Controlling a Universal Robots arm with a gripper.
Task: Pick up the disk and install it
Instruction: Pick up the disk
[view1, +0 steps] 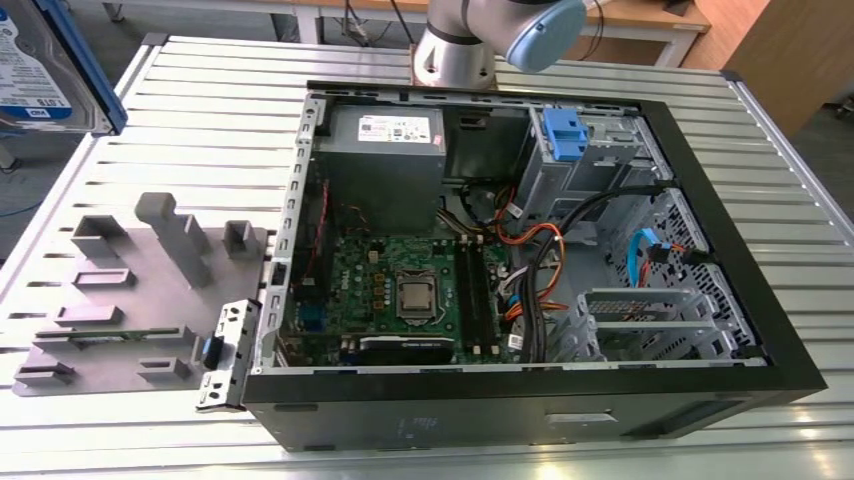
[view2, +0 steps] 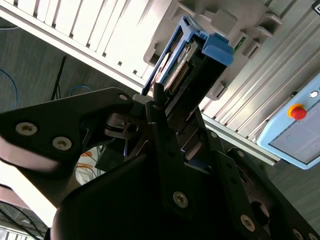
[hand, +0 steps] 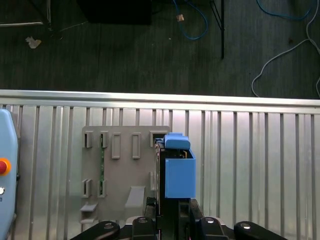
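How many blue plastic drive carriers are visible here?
2. One carrier is on the disk in the gripper; the other sits in the case, at its far side in the exterior view. More may be hidden.

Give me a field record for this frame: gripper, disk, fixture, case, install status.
gripper: shut on the disk
disk: held edge-on clear of the table, blue carrier on it; at the exterior view's upper left corner
under disk: edge of the grey fixture on the slatted table, in the first wrist view
case: open PC case, to the exterior view's right of the fixture
in case: blue bracket at the drive cage
install status: disk not yet in the case
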